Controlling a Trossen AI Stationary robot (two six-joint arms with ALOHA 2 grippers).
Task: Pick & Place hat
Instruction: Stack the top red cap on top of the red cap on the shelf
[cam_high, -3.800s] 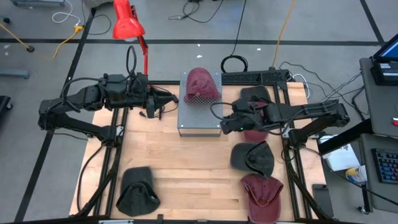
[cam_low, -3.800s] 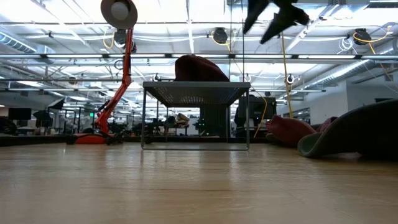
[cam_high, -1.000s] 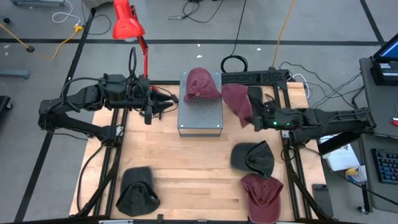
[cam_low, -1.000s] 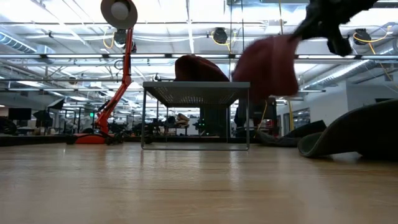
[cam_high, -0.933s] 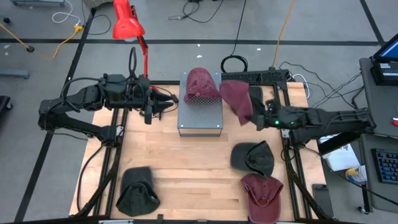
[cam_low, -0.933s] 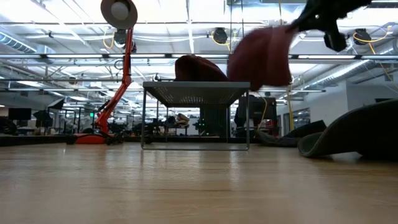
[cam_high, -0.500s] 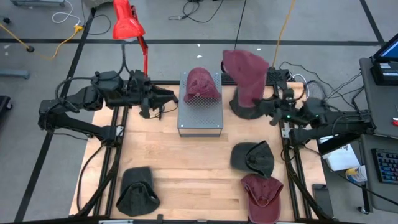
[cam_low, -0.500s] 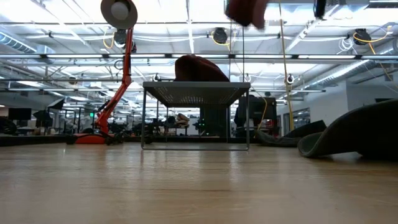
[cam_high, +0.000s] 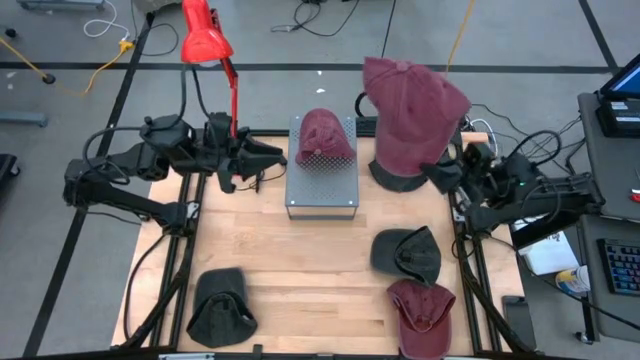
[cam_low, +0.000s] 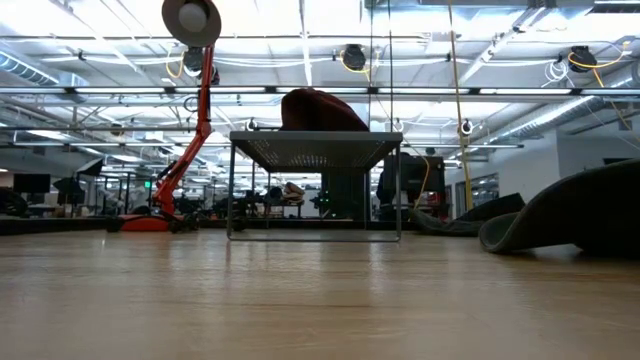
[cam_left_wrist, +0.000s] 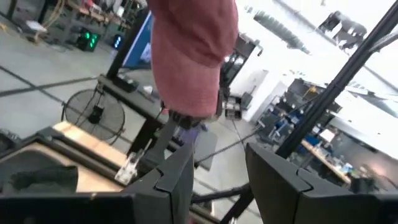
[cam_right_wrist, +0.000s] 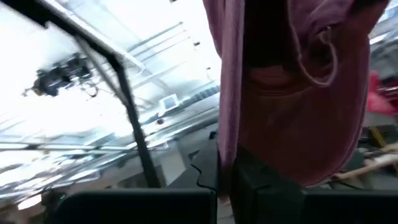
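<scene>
Both arms are matte black with blocky joints and black cables looping along them. Behind the right claw (cam_high: 446, 172) a small green light glows; the left claw (cam_high: 268, 156) ends in dark, angular fingers (cam_left_wrist: 177, 180).

- From above, the right tool's tip shows at the edge of the raised maroon hat, gripping it.
- The low camera catches neither arm nor that hat.
- In the right wrist picture the hat (cam_right_wrist: 292, 93) runs off the frame.
- A dark hat (cam_low: 575, 215) is cut by the low picture's edge.

No readable text

No lettering, label, brand, number or sign can be made out on anything in these views.
</scene>
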